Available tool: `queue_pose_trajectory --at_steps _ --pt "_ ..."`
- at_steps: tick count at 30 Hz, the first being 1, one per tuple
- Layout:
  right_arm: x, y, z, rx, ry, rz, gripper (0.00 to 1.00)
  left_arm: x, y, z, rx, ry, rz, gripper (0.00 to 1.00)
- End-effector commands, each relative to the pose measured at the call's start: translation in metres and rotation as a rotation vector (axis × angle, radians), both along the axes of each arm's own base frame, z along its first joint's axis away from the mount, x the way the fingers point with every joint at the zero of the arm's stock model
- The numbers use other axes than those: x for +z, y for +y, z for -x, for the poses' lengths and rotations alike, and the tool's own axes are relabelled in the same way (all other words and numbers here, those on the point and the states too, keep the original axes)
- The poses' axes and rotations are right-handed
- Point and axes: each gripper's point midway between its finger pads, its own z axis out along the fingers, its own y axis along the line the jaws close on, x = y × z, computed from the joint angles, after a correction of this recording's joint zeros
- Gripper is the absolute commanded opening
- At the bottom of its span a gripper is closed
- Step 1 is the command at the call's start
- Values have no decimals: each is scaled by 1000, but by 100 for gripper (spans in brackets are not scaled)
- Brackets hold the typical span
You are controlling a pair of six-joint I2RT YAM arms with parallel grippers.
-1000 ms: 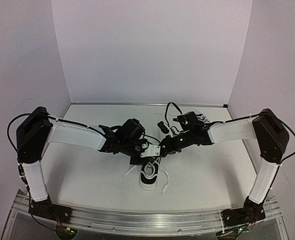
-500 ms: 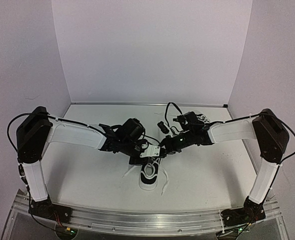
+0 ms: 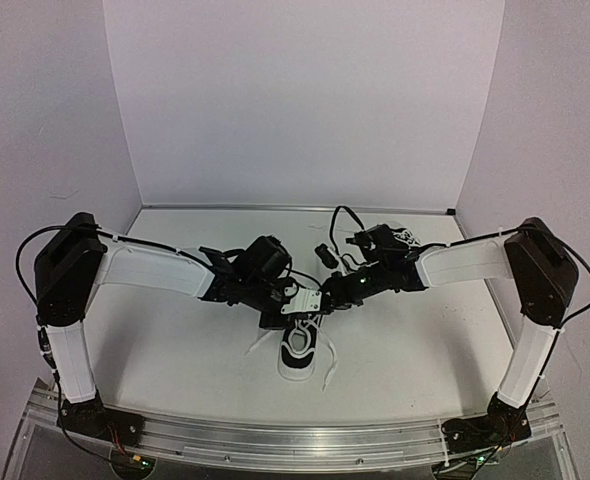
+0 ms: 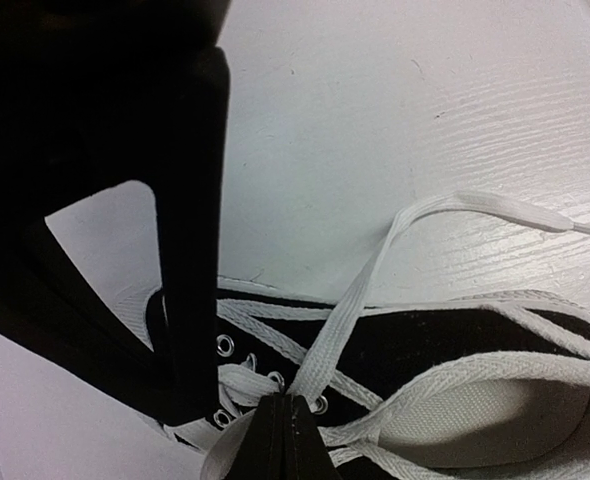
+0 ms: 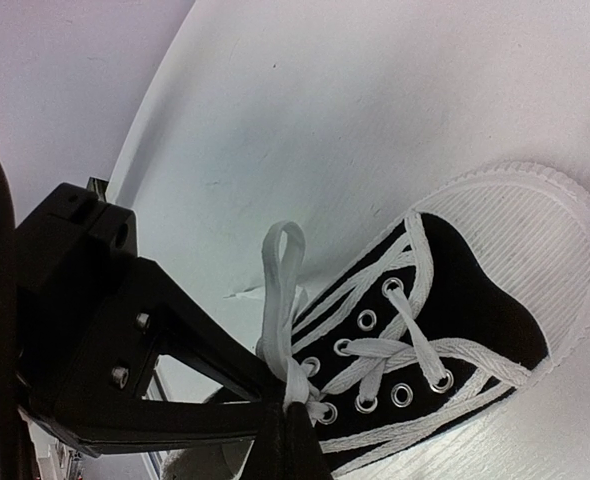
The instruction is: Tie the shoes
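One black sneaker (image 3: 297,352) with a white sole lies mid-table between both grippers. In the right wrist view the sneaker (image 5: 455,320) shows its white toe cap (image 5: 540,225) and eyelets. My left gripper (image 3: 278,316) is shut on a white lace (image 4: 360,300) just above the eyelets; in the left wrist view its tips (image 4: 283,432) pinch the lace, whose free end (image 4: 565,225) lies on the table. My right gripper (image 3: 316,303) is shut on a lace loop (image 5: 280,285), with its tips (image 5: 291,432) at the loop's base. The two grippers almost touch.
A black and white thing (image 3: 403,238), perhaps the second sneaker, lies at the back right behind the right arm. Loose lace ends (image 3: 258,346) trail on the white table (image 3: 175,340) on both sides of the sneaker. White walls stand at the back and sides.
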Motion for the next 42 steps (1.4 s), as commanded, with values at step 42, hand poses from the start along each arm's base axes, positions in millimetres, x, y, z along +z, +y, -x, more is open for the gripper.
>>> queue_pose_trajectory --at_steps 42 --pt "11 4 0 8 -37 -28 0 28 -2 4 40 21 114 6"
